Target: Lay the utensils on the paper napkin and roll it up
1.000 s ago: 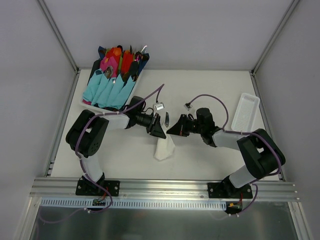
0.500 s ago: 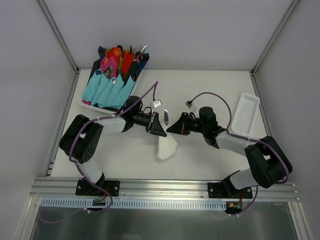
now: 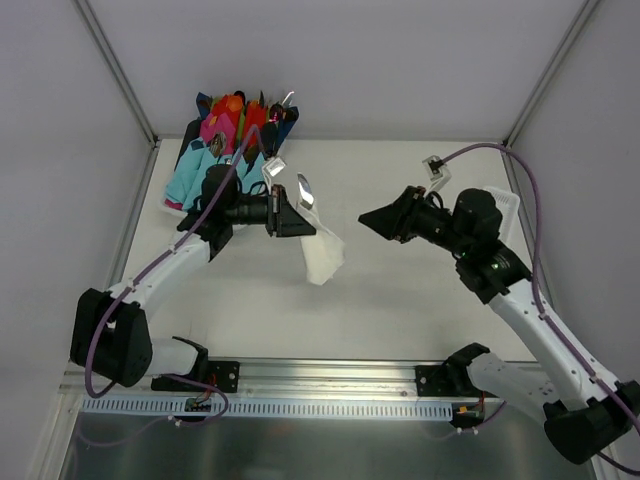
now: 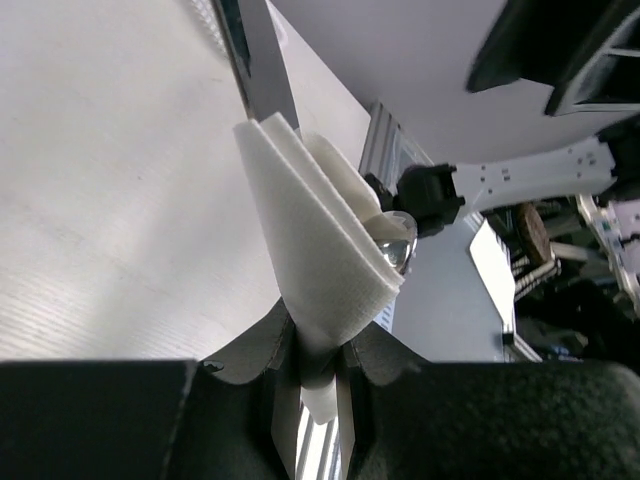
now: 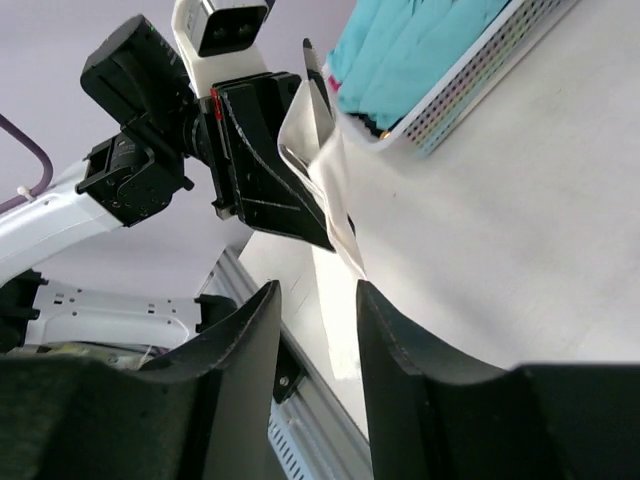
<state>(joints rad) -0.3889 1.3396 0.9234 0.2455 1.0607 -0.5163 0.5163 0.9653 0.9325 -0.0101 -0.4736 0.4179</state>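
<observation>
My left gripper (image 3: 298, 222) is shut on the white paper napkin (image 3: 322, 258), which is folded into a loose roll and hangs in the air above the table. A shiny utensil end (image 3: 305, 190) sticks up out of the roll. In the left wrist view the napkin (image 4: 320, 250) is pinched between my fingers (image 4: 285, 400), with a flat metal handle (image 4: 262, 60) and a rounded utensil tip (image 4: 396, 242) showing inside it. My right gripper (image 3: 368, 218) is open and empty, to the right of the roll, apart from it. The right wrist view shows the napkin (image 5: 333, 180).
A basket of light-blue, pink and red napkin bundles (image 3: 225, 150) stands at the back left, and shows in the right wrist view (image 5: 440, 70). A white ribbed tray (image 3: 508, 203) lies at the right edge, partly behind my right arm. Metal frame rails border the table.
My left gripper has lifted the napkin roll off the table and carried it up and toward the back left. My right gripper has drawn back to the right and risen, away from the roll.
</observation>
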